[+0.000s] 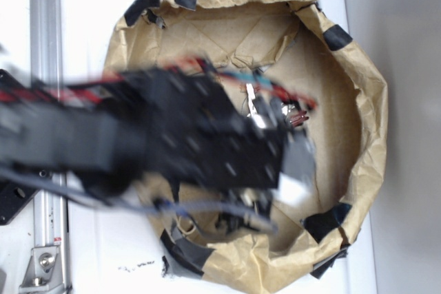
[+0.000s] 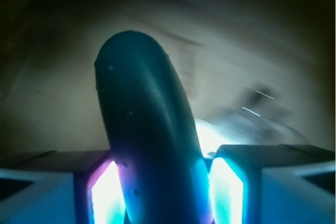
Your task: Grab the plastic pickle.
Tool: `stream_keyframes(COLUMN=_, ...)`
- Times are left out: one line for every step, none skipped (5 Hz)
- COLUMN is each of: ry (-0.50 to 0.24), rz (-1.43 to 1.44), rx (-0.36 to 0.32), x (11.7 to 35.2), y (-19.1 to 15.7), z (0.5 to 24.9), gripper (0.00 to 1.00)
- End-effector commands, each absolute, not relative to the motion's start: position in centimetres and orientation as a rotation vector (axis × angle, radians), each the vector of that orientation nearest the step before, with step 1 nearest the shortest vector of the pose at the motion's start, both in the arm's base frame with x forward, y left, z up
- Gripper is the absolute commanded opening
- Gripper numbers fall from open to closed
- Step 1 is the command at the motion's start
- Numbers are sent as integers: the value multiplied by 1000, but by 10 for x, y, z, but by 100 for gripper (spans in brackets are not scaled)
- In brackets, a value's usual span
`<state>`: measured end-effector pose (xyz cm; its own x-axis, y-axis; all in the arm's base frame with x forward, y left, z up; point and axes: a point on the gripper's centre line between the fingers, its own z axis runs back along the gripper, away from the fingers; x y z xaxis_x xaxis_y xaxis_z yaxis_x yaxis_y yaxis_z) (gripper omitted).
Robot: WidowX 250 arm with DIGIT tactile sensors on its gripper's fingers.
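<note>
In the wrist view the dark green plastic pickle [image 2: 144, 129] stands up between my two fingers, its rounded end pointing away from the camera. My gripper [image 2: 165, 195] is shut on its lower part, with glowing pads [image 2: 107, 195] pressed against both sides. In the exterior view the black arm and gripper [image 1: 275, 149] hang blurred over the brown paper bowl [image 1: 358, 122], and the pickle is hidden beneath them.
A bunch of silver keys [image 1: 258, 108] lies in the bowl just beyond the gripper, next to a small reddish-brown object [image 1: 296, 115]. The bowl's crumpled rim is patched with black tape [image 1: 324, 222]. A metal rail [image 1: 45, 25] runs along the left.
</note>
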<state>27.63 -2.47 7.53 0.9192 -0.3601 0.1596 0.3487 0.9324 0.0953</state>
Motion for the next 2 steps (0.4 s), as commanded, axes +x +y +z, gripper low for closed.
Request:
stream_keyframes(ry=-200, rz=-112, rx=29, x=260, y=-12, z=123, gripper=0)
stream_keyframes(ry=-196, rz=-62, rx=58, x=262, y=-11, z=129, gripper=0)
